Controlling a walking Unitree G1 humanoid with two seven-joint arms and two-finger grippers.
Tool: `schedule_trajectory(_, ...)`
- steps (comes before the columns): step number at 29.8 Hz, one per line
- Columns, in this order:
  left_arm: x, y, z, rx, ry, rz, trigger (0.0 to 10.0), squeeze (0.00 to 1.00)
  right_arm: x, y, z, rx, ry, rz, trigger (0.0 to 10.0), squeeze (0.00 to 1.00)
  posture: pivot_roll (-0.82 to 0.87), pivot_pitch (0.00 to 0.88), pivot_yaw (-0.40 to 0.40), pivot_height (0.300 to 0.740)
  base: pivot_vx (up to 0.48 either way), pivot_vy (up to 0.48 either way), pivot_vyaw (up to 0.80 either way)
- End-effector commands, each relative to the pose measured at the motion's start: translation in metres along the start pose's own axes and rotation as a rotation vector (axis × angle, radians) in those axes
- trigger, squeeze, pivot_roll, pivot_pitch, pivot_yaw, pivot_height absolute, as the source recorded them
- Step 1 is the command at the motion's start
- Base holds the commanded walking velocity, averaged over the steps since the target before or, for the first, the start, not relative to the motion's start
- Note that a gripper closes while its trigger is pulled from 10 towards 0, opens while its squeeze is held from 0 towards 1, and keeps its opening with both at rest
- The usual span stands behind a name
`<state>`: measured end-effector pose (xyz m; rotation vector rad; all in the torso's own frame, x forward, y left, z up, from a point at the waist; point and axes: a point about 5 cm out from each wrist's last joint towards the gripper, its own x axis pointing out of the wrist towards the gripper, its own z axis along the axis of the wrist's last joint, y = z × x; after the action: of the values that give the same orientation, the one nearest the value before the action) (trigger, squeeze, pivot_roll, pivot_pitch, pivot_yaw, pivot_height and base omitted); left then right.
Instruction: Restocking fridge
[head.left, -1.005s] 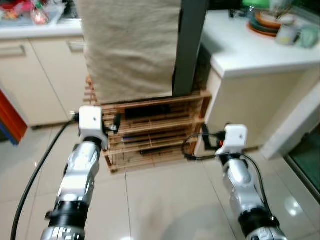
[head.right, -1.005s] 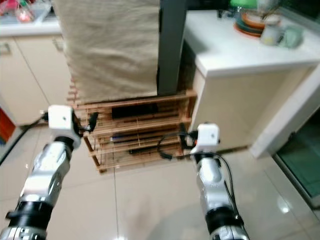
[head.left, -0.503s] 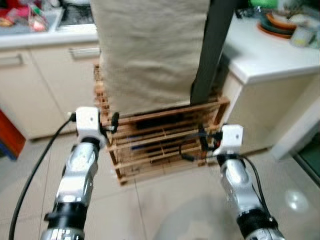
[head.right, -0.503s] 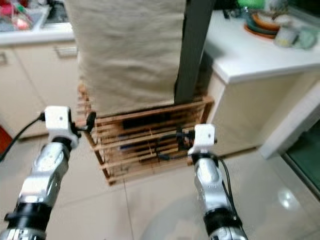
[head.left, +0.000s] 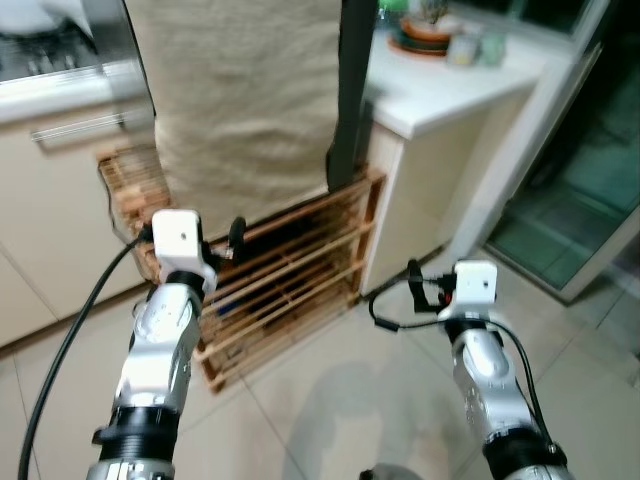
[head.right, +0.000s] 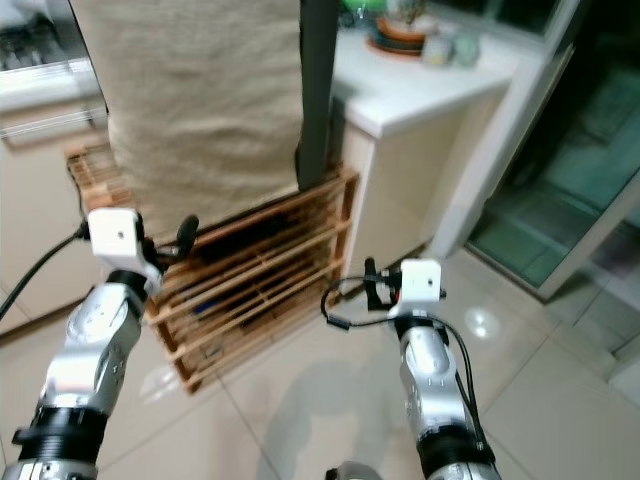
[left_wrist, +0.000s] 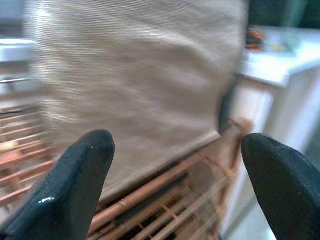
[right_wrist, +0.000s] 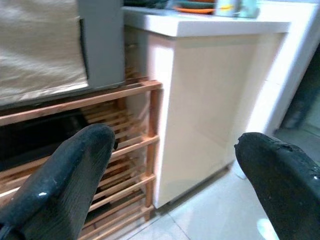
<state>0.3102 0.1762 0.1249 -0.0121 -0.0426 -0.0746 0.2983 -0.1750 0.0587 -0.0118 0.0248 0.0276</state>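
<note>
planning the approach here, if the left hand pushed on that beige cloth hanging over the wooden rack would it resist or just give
The beige cloth would probably just give: it hangs in soft folds with a loose lower edge. It looks light, so it would likely swing or bunch rather than resist. The wooden rack under it looks rigid. The left hand is open and not touching it.

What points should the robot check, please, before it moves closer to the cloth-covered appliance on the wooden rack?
1. Left pincer open, holding nothing: ok.
2. Right pincer open, holding nothing: ok.
3. Tiled floor between robot and wooden rack free of obstacles: ok.
4. Beige cloth lifted off the appliance front: not ok, it hangs over it.
5. Appliance is the fridge, handle found: cannot tell.
6. Items to restock at hand: cannot tell.
</note>
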Motion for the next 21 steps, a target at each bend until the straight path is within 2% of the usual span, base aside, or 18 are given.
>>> schedule_trajectory(1, 0.001, 0.003, 0.000, 0.018, 0.005, 0.004, 10.0, 0.00, -0.003, -0.002, -0.003, 0.012, 0.008, -0.016, 10.0, 0.00, -0.14, 0.000, 0.011, 0.740, 0.000, 0.454, -0.76)
schedule_trajectory(16, 0.000, 0.022, -0.006, 0.046, 0.046, 0.072, 10.0, 0.00, -0.002, -0.001, -0.002, 0.015, 0.002, -0.018, 10.0, 0.00, -0.13, 0.000, 0.002, 0.740, 0.000, 0.466, -0.75)
schedule_trajectory(21, -0.004, 0.022, 0.006, 0.010, -0.047, 0.056, 10.0, 0.00, -0.002, 0.000, -0.002, 0.011, 0.003, -0.009, 10.0, 0.00, -0.12, 0.000, -0.004, 0.740, 0.000, 0.462, -0.74)
